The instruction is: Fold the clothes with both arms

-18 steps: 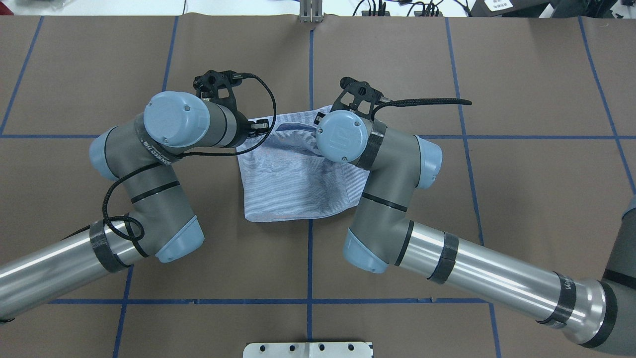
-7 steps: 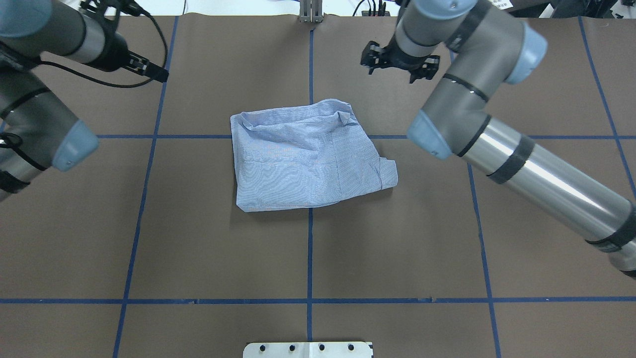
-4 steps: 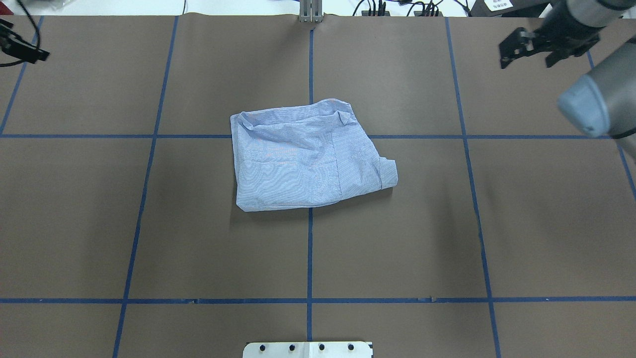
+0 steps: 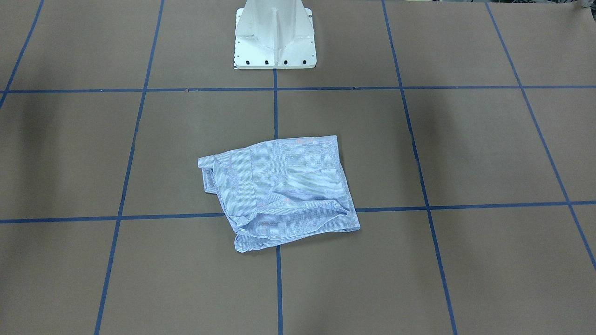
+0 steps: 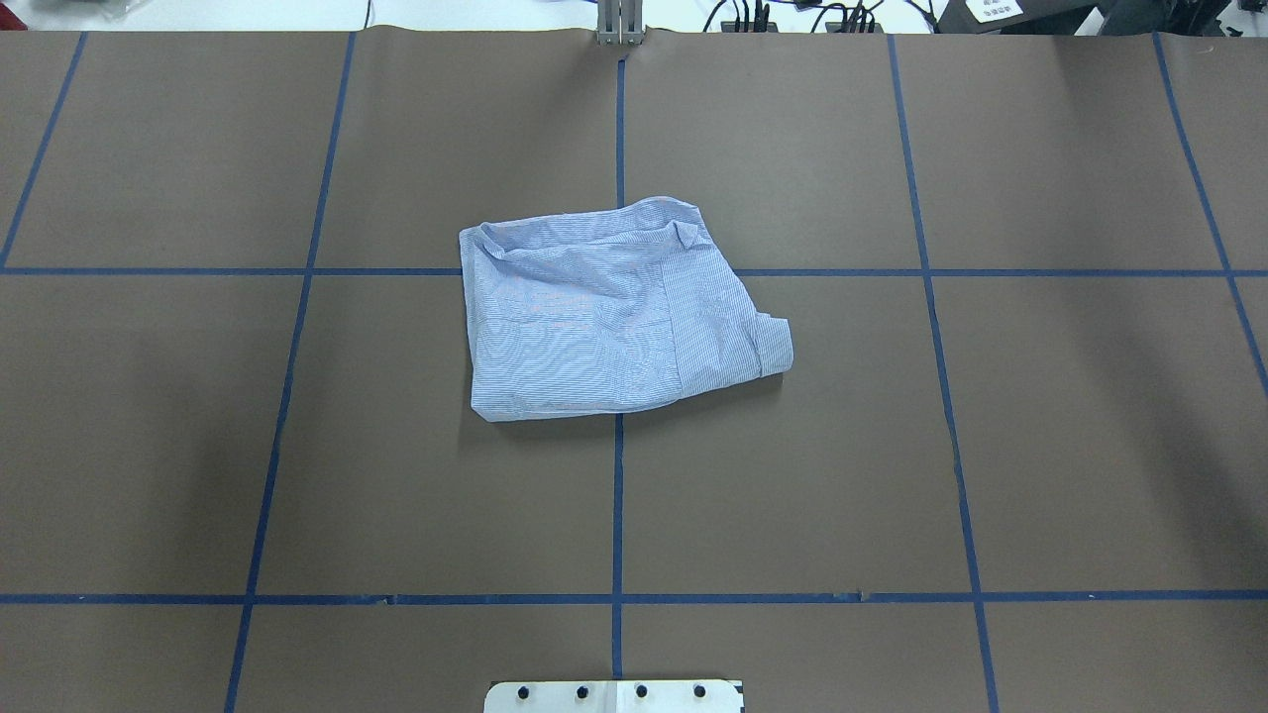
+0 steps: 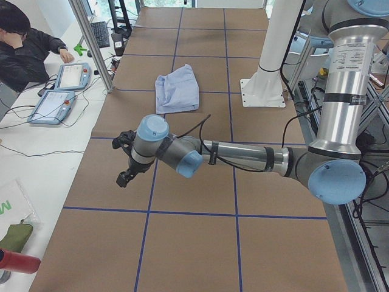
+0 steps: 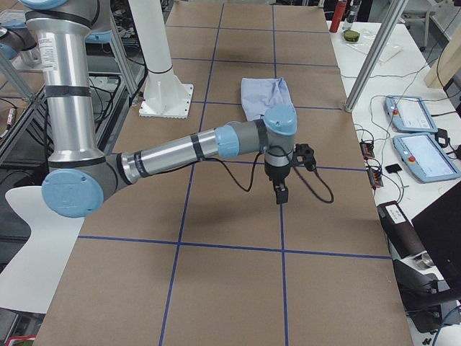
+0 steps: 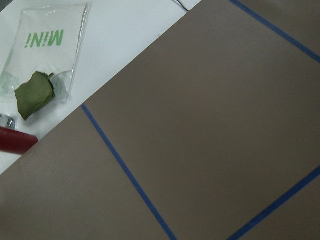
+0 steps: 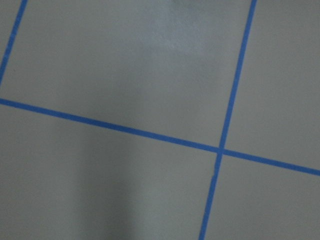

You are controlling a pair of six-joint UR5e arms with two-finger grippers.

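Note:
The light blue striped shirt (image 5: 614, 317) lies folded into a rumpled, roughly square bundle at the table's middle, also seen in the front view (image 4: 284, 190) and small in both side views (image 6: 176, 91) (image 7: 265, 97). Neither arm touches it. My left gripper (image 6: 124, 161) hangs over the brown mat far from the shirt, toward the table's left end. My right gripper (image 7: 279, 189) points down over the mat toward the right end. Both grippers show only in the side views, so I cannot tell whether they are open or shut. The right wrist view holds only mat and tape.
The white pedestal base (image 4: 274, 37) stands behind the shirt. Blue tape lines (image 5: 617, 515) grid the brown mat. A person (image 6: 24, 42) sits by two tablets (image 6: 61, 91) on the operators' side. A plastic bag (image 8: 40, 60) and a red object (image 8: 15, 140) lie past the left end.
Both arms have drawn back from the shirt and swung outward, leaving the overhead view. The shirt has been let go and lies still since one second ago.

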